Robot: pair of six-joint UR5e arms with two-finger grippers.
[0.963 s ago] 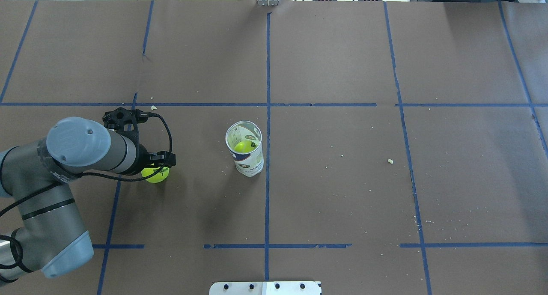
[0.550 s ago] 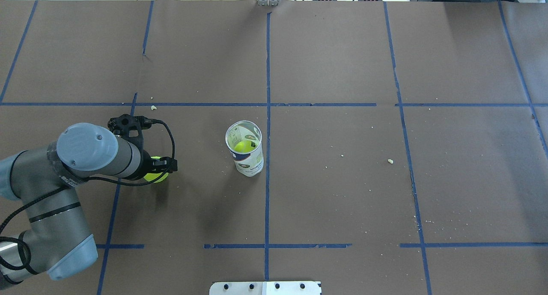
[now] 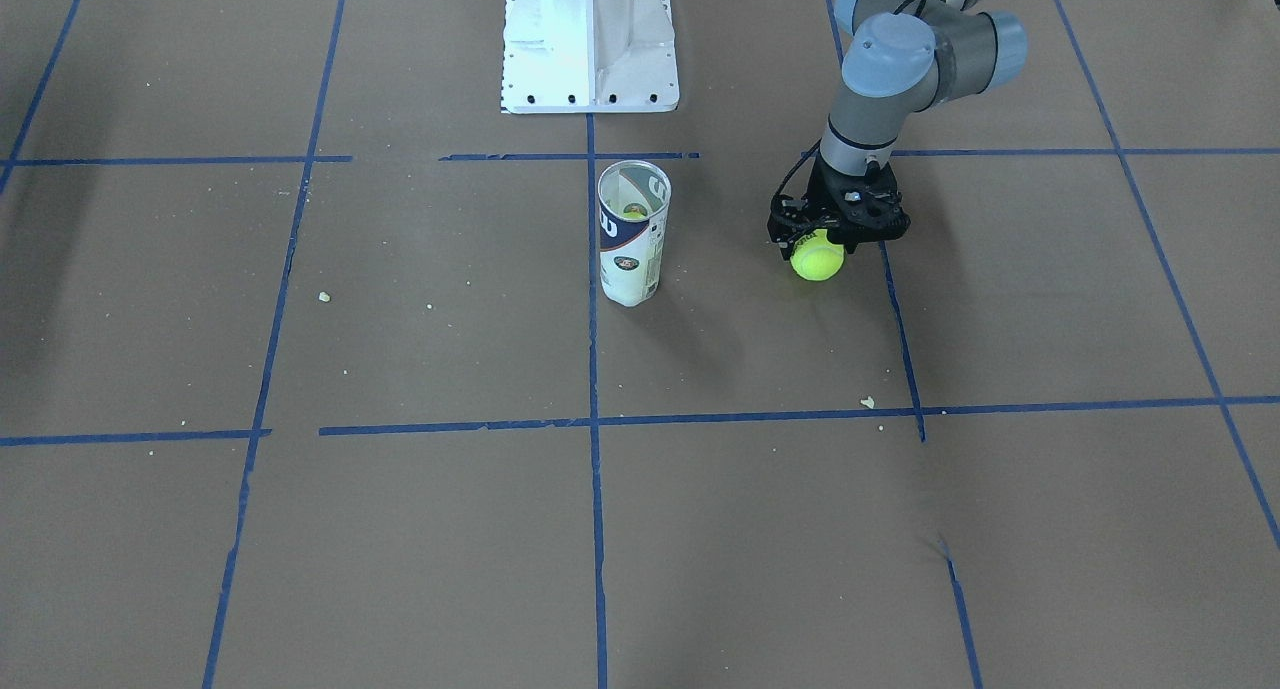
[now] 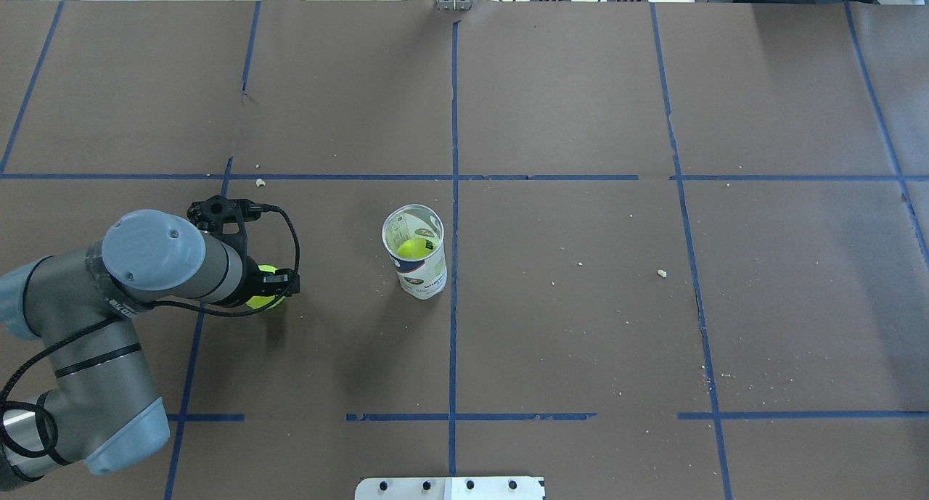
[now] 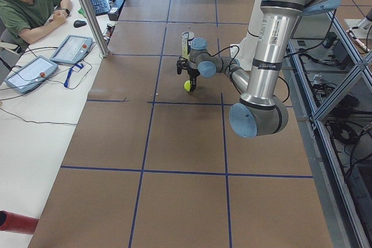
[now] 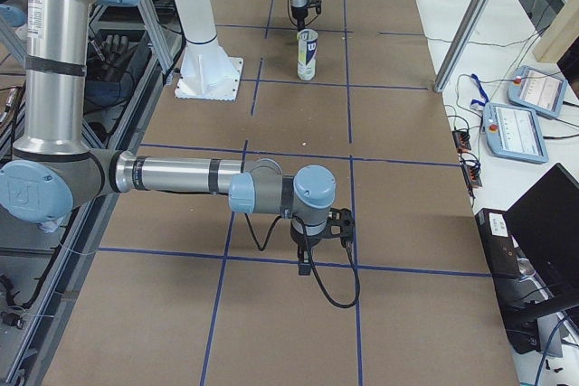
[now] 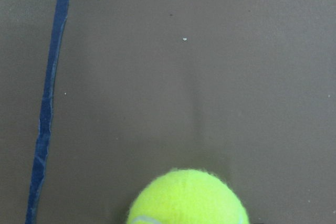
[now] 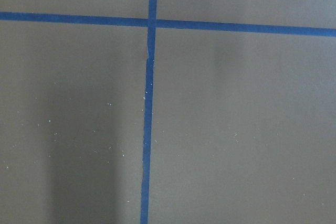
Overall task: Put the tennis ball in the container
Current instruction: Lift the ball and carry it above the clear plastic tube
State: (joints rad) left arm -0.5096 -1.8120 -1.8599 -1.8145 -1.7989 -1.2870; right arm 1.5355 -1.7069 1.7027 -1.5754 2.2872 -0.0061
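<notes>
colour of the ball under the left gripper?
Bright yellow-green tennis ball, clearest in the left wrist view.

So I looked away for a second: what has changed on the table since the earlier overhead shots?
The left gripper lowered slightly and now sits over the ball, mostly hiding it from overhead. Whether it has gripped the ball is unclear. The ball, the can and the second ball inside it stayed put.
</notes>
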